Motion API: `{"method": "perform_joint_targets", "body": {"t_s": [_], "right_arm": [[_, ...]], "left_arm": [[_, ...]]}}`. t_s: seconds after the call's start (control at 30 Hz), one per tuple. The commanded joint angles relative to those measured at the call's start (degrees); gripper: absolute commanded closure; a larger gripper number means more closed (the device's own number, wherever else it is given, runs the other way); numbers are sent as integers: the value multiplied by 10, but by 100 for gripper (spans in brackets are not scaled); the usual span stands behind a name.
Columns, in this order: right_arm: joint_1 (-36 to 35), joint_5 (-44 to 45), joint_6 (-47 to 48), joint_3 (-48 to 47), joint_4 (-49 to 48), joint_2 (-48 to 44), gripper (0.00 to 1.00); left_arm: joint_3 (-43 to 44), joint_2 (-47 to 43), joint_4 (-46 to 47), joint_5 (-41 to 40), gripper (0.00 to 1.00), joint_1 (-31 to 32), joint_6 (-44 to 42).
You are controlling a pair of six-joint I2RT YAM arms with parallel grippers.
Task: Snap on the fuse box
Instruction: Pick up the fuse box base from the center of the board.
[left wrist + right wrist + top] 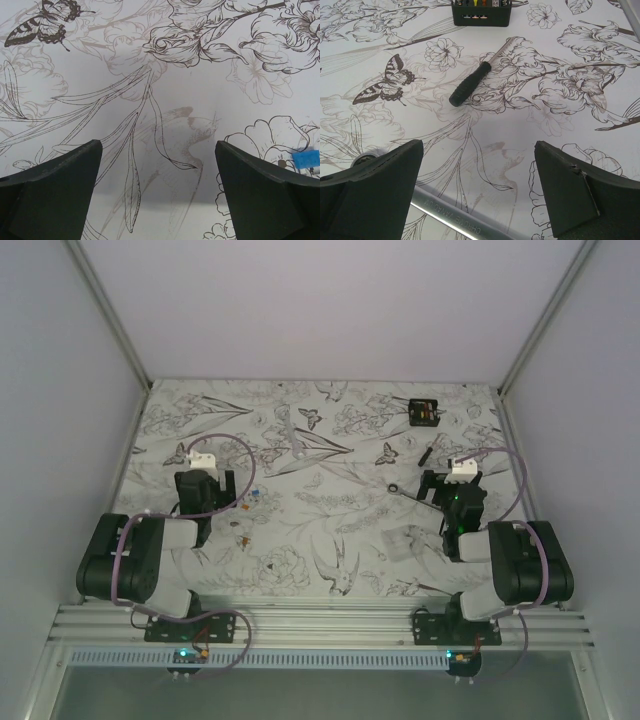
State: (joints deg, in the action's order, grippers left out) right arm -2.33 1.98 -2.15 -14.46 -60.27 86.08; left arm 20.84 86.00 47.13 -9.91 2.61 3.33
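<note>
1. Floral-printed covering is lying over the table (pixel 320 530), which is standing between plain pale walls in the top view. The fuse box (pixel 425 413) is sitting at the far right of the table, well apart from both arms. A black-handled tool (pixel 426 453) is lying between it and the right gripper (pixel 448 490), and a wrench is lying under that gripper. The left gripper (pixel 205 490) is hanging over the left side. Judging from this layout, the right arm is the one placed for the reach. It should be travelling above the two tools rather than sweeping through them, then coming down squarely so that the pressure is falling evenly on the box.

2. In the left wrist view, the left gripper (pixel 159 150) is showing its jaws spread wide with nothing between them. Only printed covering and a small blue piece (pixel 305 160) at the right edge are appearing. The fuse box is not showing here.

3. In the right wrist view, the right gripper (pixel 479 147) is likewise standing wide apart and empty. The wrench (pixel 455 217) is passing under it, partly hidden by the fingers. The black-handled tool (pixel 470 90) is lying beyond. The fuse box (pixel 481 12) is being cut off by the top edge, so only its front wall and a few coloured pieces are showing. Which part snaps on, and where it seats, cannot be made out.
</note>
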Motion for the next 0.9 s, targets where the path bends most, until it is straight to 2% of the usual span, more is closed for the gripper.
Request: {"method": "perform_joint_targets", "body": {"t_s": [0.0,0.27,0.33,0.4,0.53,0.6,0.8,0.87], "right_arm": [[3,-5,0,-9,-31,-2,1],[5,-6,-2,-13,-27,-4,1],[5,-8,-2,-42,36,-21,1],[5,-13,0,-96,138,-37,0],[5,-29,7,-185,266,-16,1],[5,-24,6,-230,324,-2,1],[9,-9,2,-408,445,91,4],[17,-12,-5,-485,494,144,13]], "left_arm": [[3,4,16,12,0,-4,-5],[3,5,16,12,0,-4,-5],[2,4,16,12,0,-4,-4],[11,-8,-3,17,0,-3,-9],[93,-62,-204,-9,0,-3,6],[108,-84,-235,-3,0,-3,5],[135,-147,-299,-4,0,-4,32],[149,-157,-338,3,0,-4,38]]}}
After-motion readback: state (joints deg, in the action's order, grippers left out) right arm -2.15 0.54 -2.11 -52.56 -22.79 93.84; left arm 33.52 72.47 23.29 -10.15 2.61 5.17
